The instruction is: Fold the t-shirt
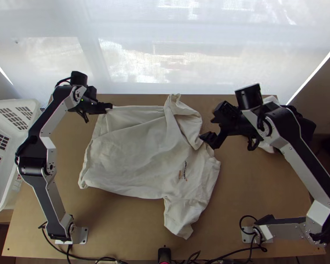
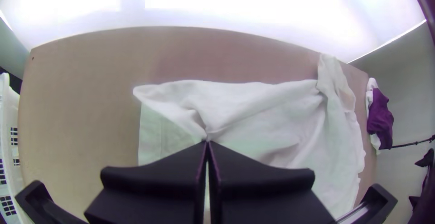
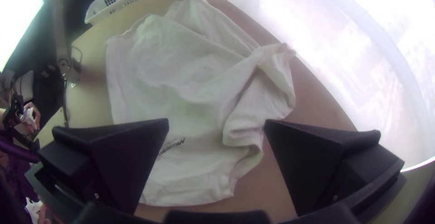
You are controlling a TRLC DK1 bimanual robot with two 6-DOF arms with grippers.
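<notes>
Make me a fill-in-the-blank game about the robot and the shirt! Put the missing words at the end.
The T-shirt lies on a table made of ____.
Of the left gripper and right gripper, only the ____ one pinches the T-shirt.
The right gripper is not shut but ____.
The basket is coloured ____.

Missing words: wood; left; open; white.

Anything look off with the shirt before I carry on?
Yes, the t-shirt lies unevenly: its far sleeve is bunched in thick folds, while its near sleeve is spread out on the table.
</notes>
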